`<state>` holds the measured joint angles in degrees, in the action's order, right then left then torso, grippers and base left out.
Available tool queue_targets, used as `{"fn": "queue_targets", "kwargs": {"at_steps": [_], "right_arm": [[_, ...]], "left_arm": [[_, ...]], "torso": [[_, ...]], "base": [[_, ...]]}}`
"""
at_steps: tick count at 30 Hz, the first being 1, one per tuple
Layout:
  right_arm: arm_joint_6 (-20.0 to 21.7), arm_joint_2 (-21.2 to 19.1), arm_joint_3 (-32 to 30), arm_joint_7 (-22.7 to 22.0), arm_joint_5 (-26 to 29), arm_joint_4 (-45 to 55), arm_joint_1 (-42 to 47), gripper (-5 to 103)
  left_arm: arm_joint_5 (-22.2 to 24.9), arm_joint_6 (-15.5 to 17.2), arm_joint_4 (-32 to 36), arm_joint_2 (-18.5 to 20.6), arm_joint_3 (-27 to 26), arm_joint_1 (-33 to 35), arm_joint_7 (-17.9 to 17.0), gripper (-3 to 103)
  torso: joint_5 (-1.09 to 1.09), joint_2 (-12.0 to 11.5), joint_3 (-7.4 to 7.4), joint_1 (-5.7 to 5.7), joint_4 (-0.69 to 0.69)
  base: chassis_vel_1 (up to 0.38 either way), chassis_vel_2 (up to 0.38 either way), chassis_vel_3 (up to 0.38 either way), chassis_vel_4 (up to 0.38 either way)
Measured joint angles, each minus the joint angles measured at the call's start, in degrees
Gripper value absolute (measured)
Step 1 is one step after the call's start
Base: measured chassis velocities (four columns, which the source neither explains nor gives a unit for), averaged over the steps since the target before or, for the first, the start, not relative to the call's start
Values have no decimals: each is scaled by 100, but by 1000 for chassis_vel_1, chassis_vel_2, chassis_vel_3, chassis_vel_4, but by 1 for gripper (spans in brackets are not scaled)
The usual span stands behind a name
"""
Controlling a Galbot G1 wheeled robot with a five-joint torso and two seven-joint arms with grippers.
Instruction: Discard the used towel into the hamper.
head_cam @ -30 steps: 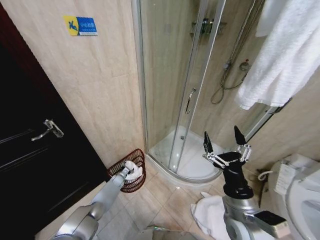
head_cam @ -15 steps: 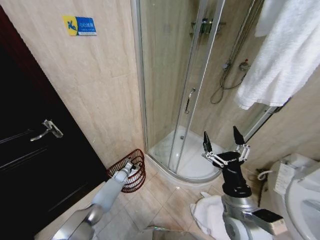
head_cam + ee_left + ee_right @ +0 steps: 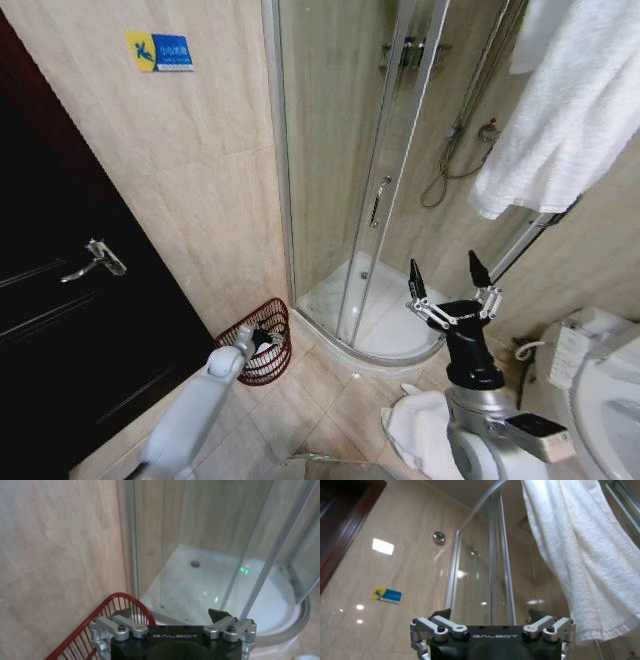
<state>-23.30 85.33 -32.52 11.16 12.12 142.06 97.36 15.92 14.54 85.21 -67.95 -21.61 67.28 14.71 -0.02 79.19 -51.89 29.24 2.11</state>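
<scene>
At the bottom centre of the head view a white towel (image 3: 415,432) lies crumpled on the floor tiles beside my right arm's base. Above it my right gripper (image 3: 449,277) points upward at the middle right of the frame, its fingers spread apart and holding nothing; from its wrist camera I see a white towel hanging on the wall (image 3: 580,555) at the upper right. To the lower left my left arm reaches toward the hamper (image 3: 258,342), which stands on the floor against the beige wall, just beside the shower cabin (image 3: 370,180). My left gripper (image 3: 262,338) sits at the hamper's rim, over its opening; in its wrist view its fingers stand apart and empty, with the red rim (image 3: 112,603) at the lower left. A dark door (image 3: 60,300) fills the left edge.
</scene>
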Motion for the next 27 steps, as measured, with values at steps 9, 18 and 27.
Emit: {"fn": "queue_targets", "kwargs": {"at_steps": [9,18,27], "right_arm": [[293,-19,51,-181,-102,79,-62,100],[599,54,98,-597,-183,116,-158,100],[663,-9,98,-477,-81,122,-295,100]], "left_arm": [[278,139,2363,-262,-1191,1567,75,100],[335,156,3980,-851,-2019,2642,140,100],[69,-123,5086,-1531,-1999,3181,-273,100]], "torso": [[3,0,0,0,0],[4,0,0,0,0],[3,0,0,0,0]], "base": [[0,0,0,0],[0,0,0,0],[0,0,0,0]]}}
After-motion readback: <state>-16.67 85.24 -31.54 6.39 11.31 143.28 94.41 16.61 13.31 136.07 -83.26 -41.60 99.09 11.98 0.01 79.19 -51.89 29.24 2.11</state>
